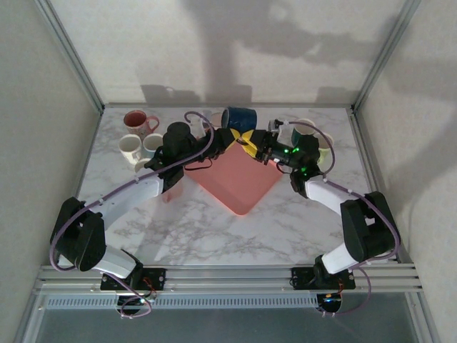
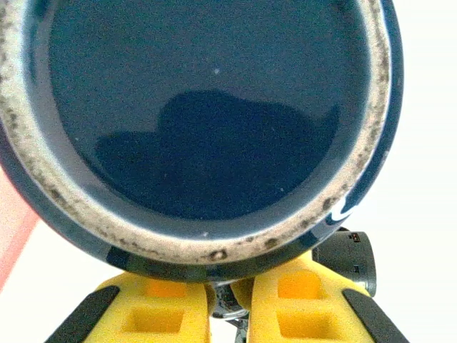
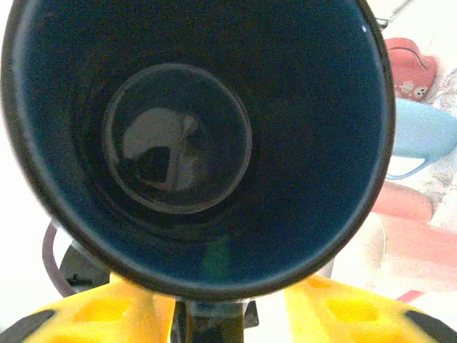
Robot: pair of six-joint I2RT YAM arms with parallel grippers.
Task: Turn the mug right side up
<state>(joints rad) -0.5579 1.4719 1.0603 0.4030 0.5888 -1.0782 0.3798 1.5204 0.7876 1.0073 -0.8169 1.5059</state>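
A dark blue mug (image 1: pixel 239 116) hangs on its side above the back of the table, between both grippers. Its speckled unglazed base ring (image 2: pixel 207 107) faces the left wrist camera, and its open mouth (image 3: pixel 193 143) faces the right wrist camera. My left gripper (image 1: pixel 243 137) (image 2: pixel 227 286) sits just under the mug, its yellow fingers (image 2: pixel 161 307) nearly together, shut on a dark part of the mug, apparently the handle. My right gripper (image 1: pixel 255 148) (image 3: pixel 228 296) is below the rim. Its fingers (image 3: pixel 335 307) stand apart, with a gap on either side of the dark part between them.
A pink square tray (image 1: pixel 239 182) lies under the grippers in the middle of the table. A red mug (image 1: pixel 136 120) and two pale mugs (image 1: pixel 130 146) stand at the back left. A green mug (image 1: pixel 303 132) and a cream one (image 1: pixel 325 153) stand at the back right.
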